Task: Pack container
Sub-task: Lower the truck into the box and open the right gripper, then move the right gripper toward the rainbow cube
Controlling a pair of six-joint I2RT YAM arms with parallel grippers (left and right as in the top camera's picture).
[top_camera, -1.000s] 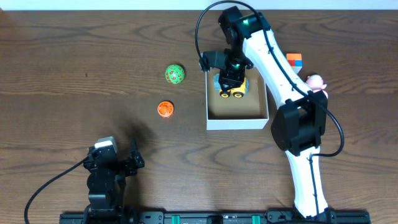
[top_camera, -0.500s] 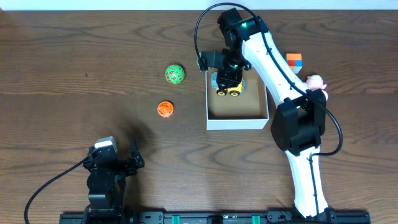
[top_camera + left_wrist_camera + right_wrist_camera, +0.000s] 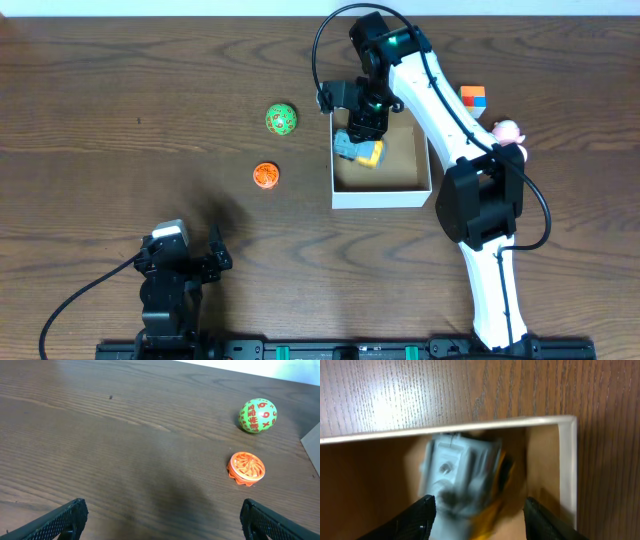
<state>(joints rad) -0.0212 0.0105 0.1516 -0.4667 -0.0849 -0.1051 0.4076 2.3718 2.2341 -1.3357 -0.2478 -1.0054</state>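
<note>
The container (image 3: 381,196) is a shallow white box with a brown inside, right of centre in the overhead view; its rim also shows in the right wrist view (image 3: 569,470). A grey and yellow toy vehicle (image 3: 359,149) lies tipped in its far left corner, blurred in the right wrist view (image 3: 462,472). My right gripper (image 3: 365,128) (image 3: 479,520) is open above it, with a clear gap on only one side of the toy. My left gripper (image 3: 161,520) is open and empty near the table's front edge (image 3: 185,262). A green ball (image 3: 281,119) (image 3: 257,415) and an orange disc (image 3: 265,175) (image 3: 246,466) lie left of the container.
A red, orange and blue block (image 3: 474,97) and a pink toy (image 3: 508,133) lie right of the container, beside my right arm. A cable loops above the container's far edge.
The toy vehicle was held upright in my right gripper over the container. It has now dropped out of the open fingers and lies tipped in the container's far left corner.
</note>
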